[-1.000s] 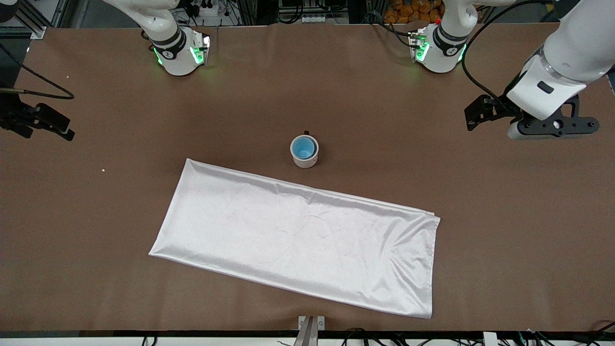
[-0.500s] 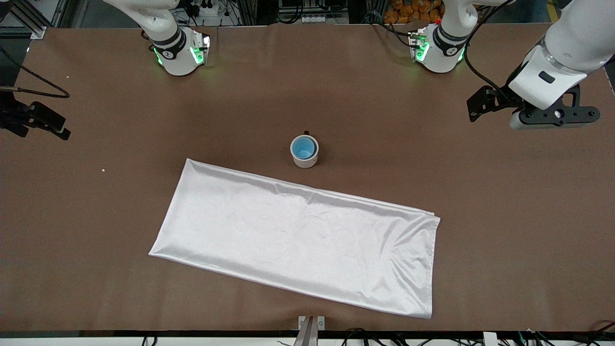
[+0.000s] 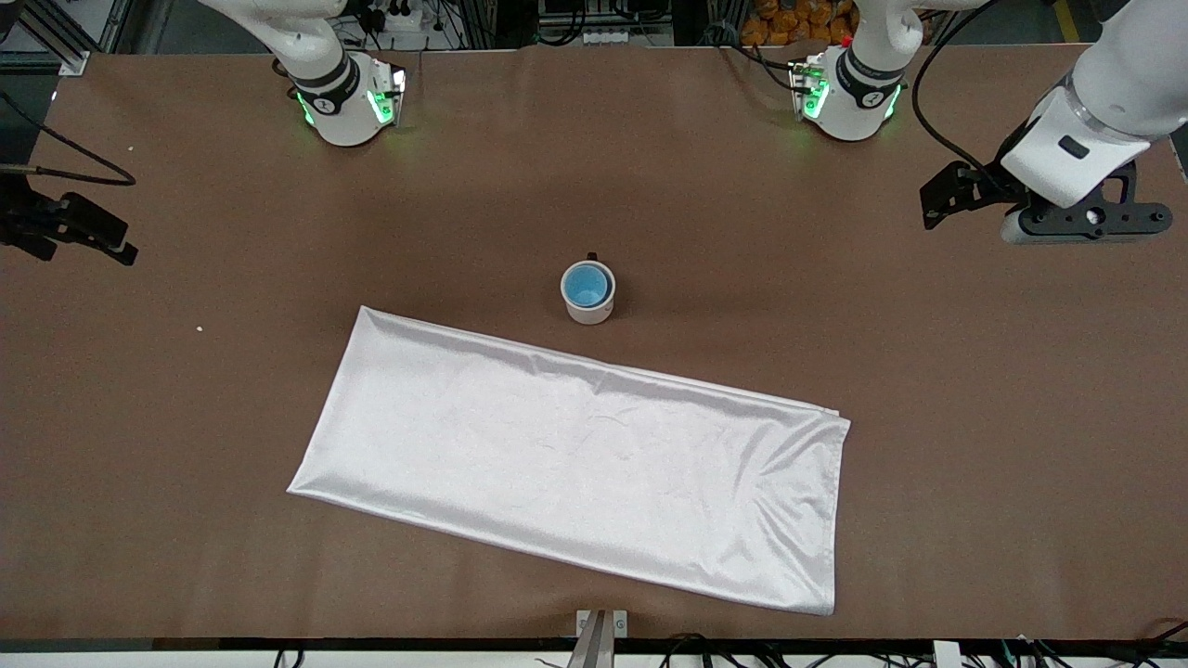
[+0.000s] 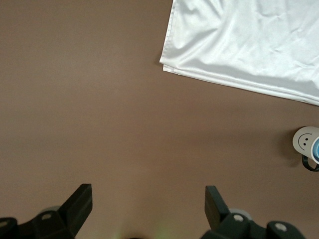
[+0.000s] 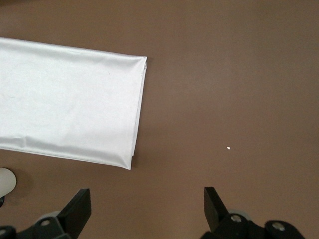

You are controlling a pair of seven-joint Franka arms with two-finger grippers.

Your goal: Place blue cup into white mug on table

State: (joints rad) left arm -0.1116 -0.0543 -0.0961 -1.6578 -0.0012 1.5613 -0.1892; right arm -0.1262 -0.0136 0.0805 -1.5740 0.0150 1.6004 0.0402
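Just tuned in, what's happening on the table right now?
Nothing is being handled. The blue cup already sits inside the white mug, which stands on the table beside the edge of the white cloth that is farther from the front camera. The left gripper hangs open and empty over bare table at the left arm's end; the right gripper is open and empty at the right arm's end.

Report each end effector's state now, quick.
Left end effector: open, empty, over bare table.
Right end effector: open, empty, over bare table.

No readable text; only a smiley-face sign on the white mug (image 4: 305, 141).
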